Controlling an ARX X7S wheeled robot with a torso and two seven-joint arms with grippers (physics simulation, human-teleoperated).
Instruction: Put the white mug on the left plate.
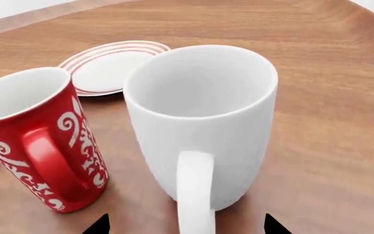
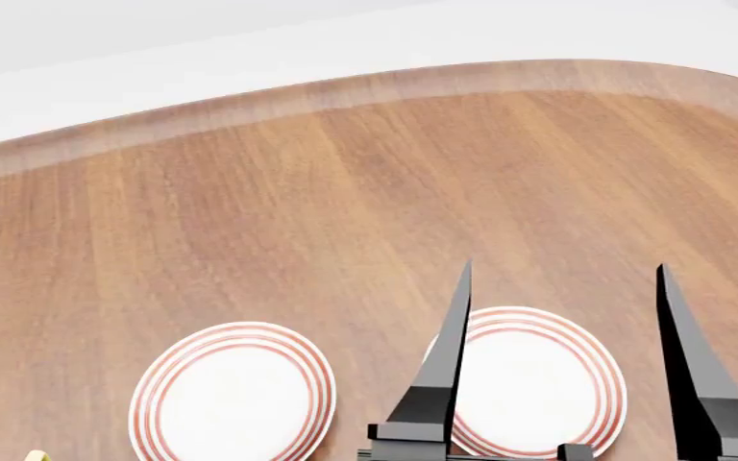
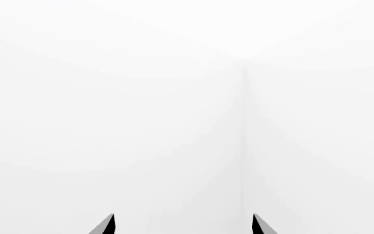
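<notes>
Two claw tips frame the white mug (image 1: 200, 122) in the left wrist view, and they stand apart on either side of its loop handle without touching it, so the left claw (image 1: 185, 225) is released and nothing is held yet. The mug stands upright on the wooden bench (image 1: 330, 97) with its handle turned toward the camera; the red mug (image 1: 34, 136) with white swirls stands just beside it, near enough that a careless sweep could knock it. A ringed plate (image 1: 112, 66) lies beyond both mugs in that view; whether it is the left plate I cannot tell from there. The head view shows two such plates side by side, the left plate (image 2: 234, 394) bare and free to receive the mug, the other plate (image 2: 529, 379) partly behind the right claw (image 2: 561, 365), whose fingers stand wide apart, gripping nothing; its own camera sees only blank white. The step in hand looks like the approach to the grasp. To do it well, ease the left claw forward squarely so the handle or the mug wall sits centred between the fingers, keep clear of the red mug, close firmly, lift straight up before carrying, and set the mug down level in the plate's middle
</notes>
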